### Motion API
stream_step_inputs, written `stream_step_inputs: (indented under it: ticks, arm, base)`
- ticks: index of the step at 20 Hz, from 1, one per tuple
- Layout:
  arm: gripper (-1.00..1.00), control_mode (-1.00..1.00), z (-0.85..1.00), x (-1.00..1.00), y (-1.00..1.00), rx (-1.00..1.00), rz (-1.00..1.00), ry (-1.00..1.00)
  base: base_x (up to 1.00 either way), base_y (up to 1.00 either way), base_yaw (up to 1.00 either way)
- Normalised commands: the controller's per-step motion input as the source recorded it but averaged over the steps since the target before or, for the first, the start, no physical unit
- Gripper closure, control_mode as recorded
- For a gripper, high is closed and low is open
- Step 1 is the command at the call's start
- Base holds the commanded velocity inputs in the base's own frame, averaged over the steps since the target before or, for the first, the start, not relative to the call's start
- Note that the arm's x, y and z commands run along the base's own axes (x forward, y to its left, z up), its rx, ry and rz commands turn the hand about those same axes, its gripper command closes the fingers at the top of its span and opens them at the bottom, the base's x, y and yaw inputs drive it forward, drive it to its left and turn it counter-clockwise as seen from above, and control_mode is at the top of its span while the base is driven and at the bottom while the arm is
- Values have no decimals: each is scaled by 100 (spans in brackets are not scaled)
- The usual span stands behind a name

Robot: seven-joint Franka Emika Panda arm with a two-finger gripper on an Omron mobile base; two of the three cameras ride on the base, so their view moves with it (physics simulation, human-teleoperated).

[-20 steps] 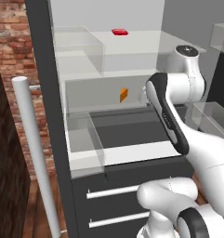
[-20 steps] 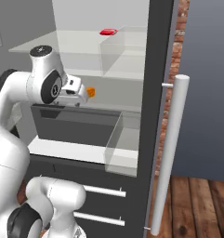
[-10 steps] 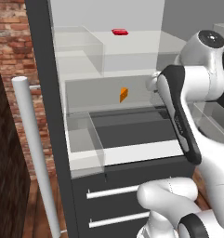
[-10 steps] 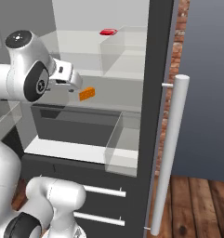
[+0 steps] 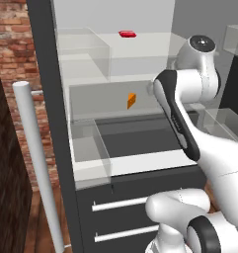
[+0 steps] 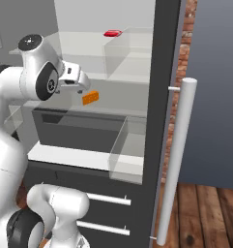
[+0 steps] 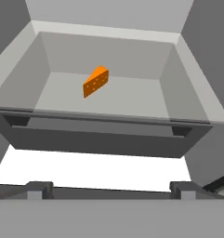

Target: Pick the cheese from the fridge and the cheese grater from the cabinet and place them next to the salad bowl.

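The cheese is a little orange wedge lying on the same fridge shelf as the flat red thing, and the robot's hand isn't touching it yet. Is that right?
Not quite. The cheese lies on a lower shelf of the fridge; the flat red thing sits on a shelf above it, as the left base view shows. The rest holds: it is a small orange wedge, and the gripper isn't touching it.

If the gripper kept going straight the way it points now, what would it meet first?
Probably the cheese, near the centre of the hand view on the fridge shelf, with nothing in between. The gripper is open. Depth is unclear, so it might just pass under the wedge and reach the shelf.
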Motion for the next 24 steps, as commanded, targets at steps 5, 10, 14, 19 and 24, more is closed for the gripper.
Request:
stream_step_inputs:
  ticks: [5,10,14,19,24]
  arm:
    - [-100,-100,-25,58,0,0,0,-2]
    - [-100,-100,-30,45,0,0,0,0]
    - [-100,-100,-31,29,0,0,-1,0]
    - [-100,-100,-40,16,0,0,0,0]
    - [-100,-100,-53,19,0,0,0,0]
  base:
    - [0,0,0]
    - [0,0,0]
    - [0,0,0]
    - [0,0,0]
    - [0,0,0]
